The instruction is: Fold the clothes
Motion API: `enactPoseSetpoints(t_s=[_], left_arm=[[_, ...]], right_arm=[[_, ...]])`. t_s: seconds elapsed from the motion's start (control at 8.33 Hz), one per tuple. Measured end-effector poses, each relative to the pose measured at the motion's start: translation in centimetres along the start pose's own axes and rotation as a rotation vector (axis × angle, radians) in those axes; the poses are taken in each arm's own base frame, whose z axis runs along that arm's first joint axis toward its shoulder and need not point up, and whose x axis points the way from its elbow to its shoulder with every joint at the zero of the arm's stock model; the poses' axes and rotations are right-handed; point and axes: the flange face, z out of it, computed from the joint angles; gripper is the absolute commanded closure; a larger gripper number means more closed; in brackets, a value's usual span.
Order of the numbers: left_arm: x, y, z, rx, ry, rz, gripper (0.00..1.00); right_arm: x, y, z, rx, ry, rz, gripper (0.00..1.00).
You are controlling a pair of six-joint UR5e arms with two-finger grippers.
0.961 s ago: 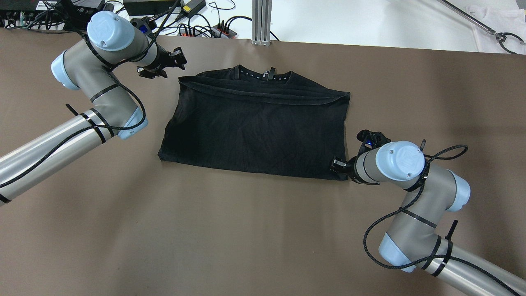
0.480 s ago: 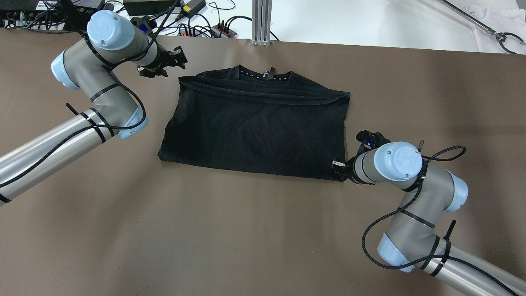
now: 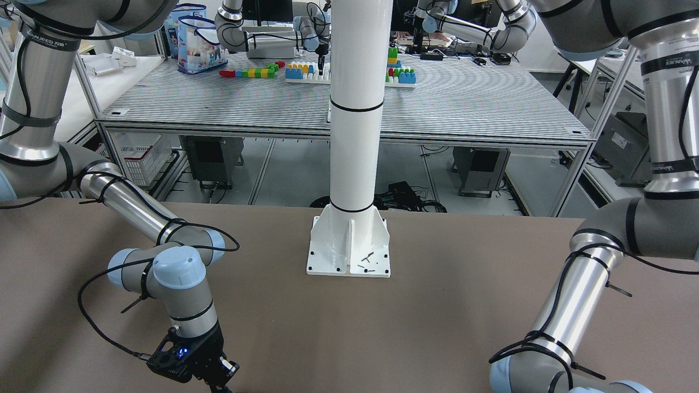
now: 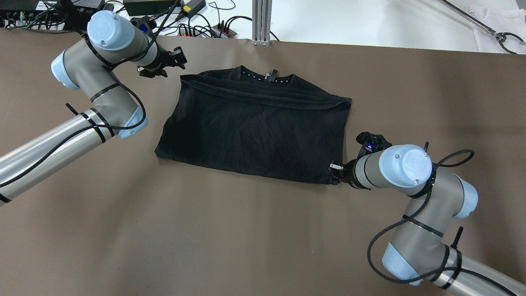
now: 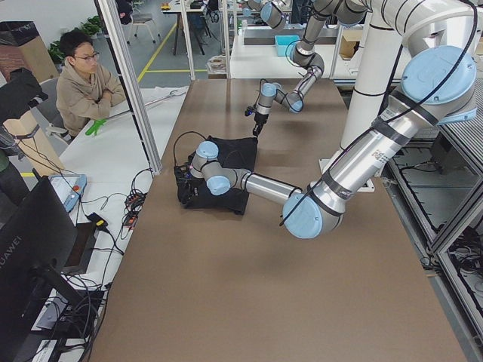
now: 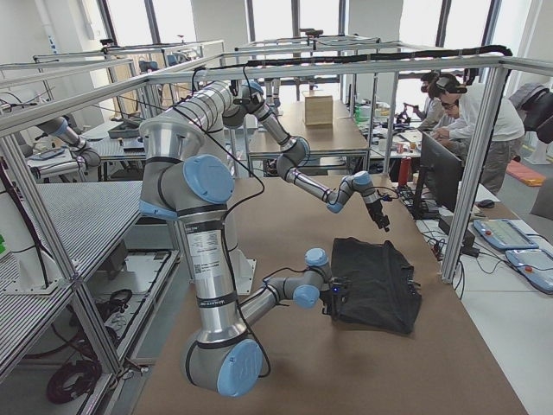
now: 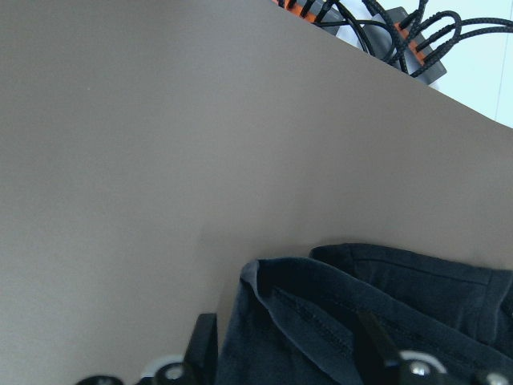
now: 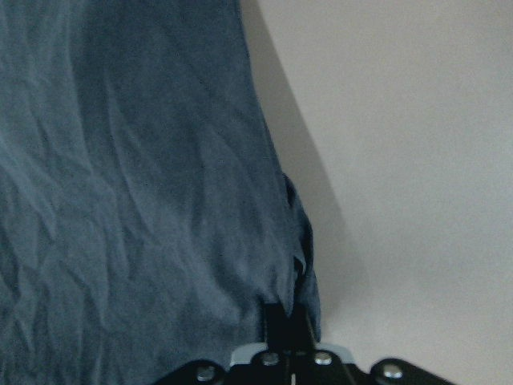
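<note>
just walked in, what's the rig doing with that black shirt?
It is folding a black shirt that lies on the brown table and looks doubled over once. The right arm has its jaws shut on the shirt's corner nearest the robot, on its right side. The left arm hangs by the far left corner near the collar, jaws open and off the cloth. The shirt lies flat except at the pinched corner.

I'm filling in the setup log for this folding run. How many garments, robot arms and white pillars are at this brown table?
1 black garment
2 robot arms: left arm, right arm
1 white pillar
Total: 4
</note>
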Motion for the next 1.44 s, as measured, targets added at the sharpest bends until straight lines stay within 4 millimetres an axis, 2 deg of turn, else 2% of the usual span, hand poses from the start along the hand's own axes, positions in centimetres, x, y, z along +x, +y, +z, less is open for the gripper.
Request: enactPoseSetpoints(t_s=[0.12, 0.36, 0.48, 0.6, 0.72, 0.84, 0.96, 1.08, 1.2, 1.44], left_arm=[[0.0, 0.0, 0.0, 0.0, -0.001, 0.0, 0.34], [0.0, 0.0, 0.0, 0.0, 0.001, -0.001, 0.34], [0.1, 0.0, -0.2, 0.0, 0.004, 0.0, 0.34], [0.2, 0.1, -0.6, -0.001, 0.012, 0.001, 0.34], [0.3, 0.3, -1.0, -0.002, 0.019, 0.0, 0.34], [0.5, 0.4, -1.4, -0.004, 0.027, -0.007, 0.33], [0.7, 0.5, -1.8, -0.005, 0.033, -0.014, 0.32], [0.8, 1.0, -2.2, -0.007, 0.044, -0.022, 0.3], [0.2, 2.5, -2.7, -0.019, 0.058, -0.029, 0.28], [-2.6, 7.2, -6.1, -0.047, 0.116, -0.052, 0.27]], right_arm=[[0.6, 2.3, -1.9, -0.041, -0.011, 0.001, 1.0], [2.8, 7.6, -7.0, -0.199, -0.041, -0.029, 1.0], [3.1, 10.2, -9.7, -0.306, -0.064, -0.043, 0.92], [2.9, 12.6, -11.8, -0.417, -0.084, -0.041, 0.09], [2.5, 15.0, -13.7, -0.531, -0.103, -0.049, 0.05], [2.3, 17.2, -14.7, -0.617, -0.112, -0.066, 0.05], [2.4, 18.6, -14.4, -0.662, -0.105, -0.076, 0.05], [2.5, 19.2, -14.0, -0.681, -0.1, -0.081, 0.05], [2.6, 19.2, -13.7, -0.682, -0.098, -0.08, 0.05], [2.5, 18.0, -13.5, -0.646, -0.104, -0.068, 0.05]])
